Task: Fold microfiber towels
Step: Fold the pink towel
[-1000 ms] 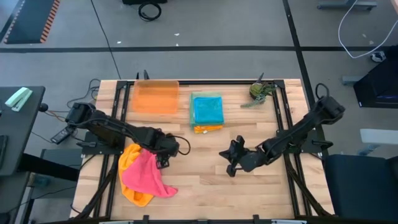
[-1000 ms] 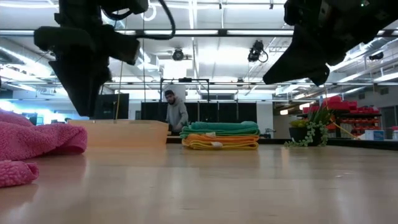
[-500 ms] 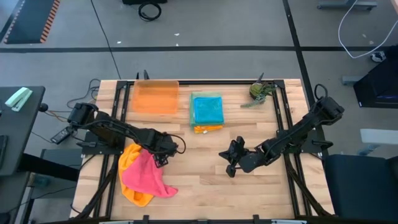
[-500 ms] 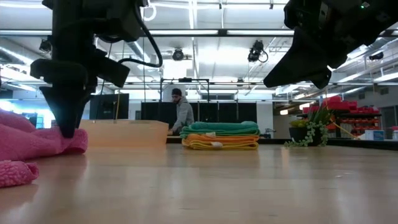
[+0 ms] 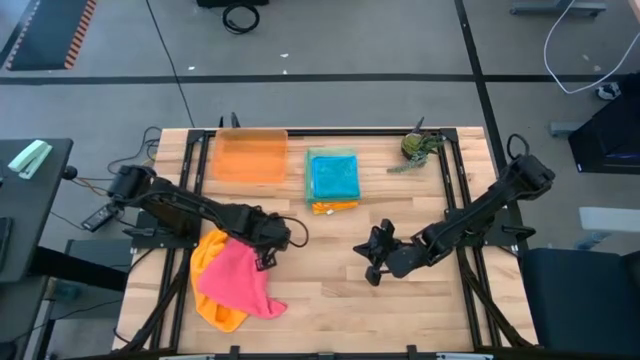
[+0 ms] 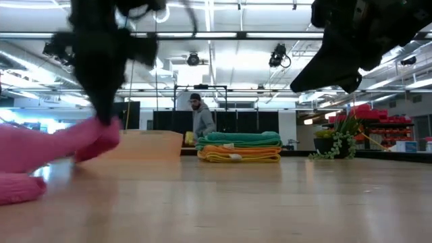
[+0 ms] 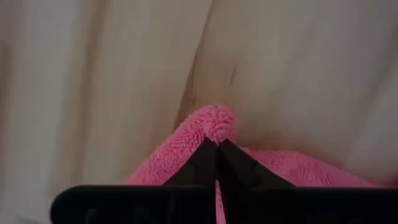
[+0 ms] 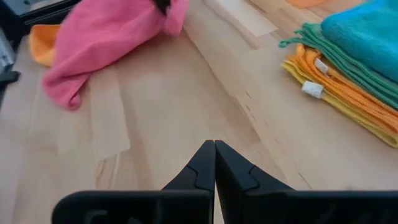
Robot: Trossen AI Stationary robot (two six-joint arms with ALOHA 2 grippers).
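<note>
Wooden table (image 5: pixel 330 290), pink towel (image 5: pixel 235 280) corner pinched by left claw (image 5: pixel 265 262)

you get bright, even light from the ceiling strips (image 6: pixel 223 35) in the low view. the left arm (image 6: pixel 101 54) and pink towel (image 6: pixel 61 145) there smear with motion blur (the folded stack (image 6: pixel 239 147) stays crisp). the left wrist view is soft throughout.

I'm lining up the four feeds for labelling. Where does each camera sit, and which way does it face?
High: overhead, straight down; both arms, pink towel, stack.
Low: table height, level across; arms hang from above, the stack again.
Left wrist: past the left tool, shut on the pink towel.
Right wrist: past the shut right tool, seeing both the pink towel and the stack.
</note>
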